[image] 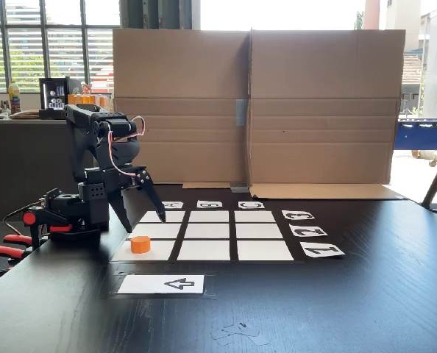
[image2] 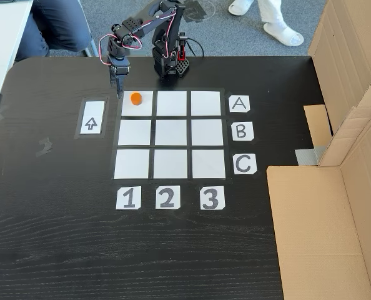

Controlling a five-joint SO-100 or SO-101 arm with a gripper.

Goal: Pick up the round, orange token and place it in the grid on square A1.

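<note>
claw (image2: 118, 91) down – beside token (image2: 135, 98), parted

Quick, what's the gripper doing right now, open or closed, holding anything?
Gripper: open, holding nothing; the small round orange plastic token sits free on a white corner cell.

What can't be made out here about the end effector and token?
- End effector opening: too small and seen end-on in the top-down fixed view.
- Arm base: partly covered by the arm's own links there.
- Token top face: foreshortened and too small in the low fixed view.
</note>
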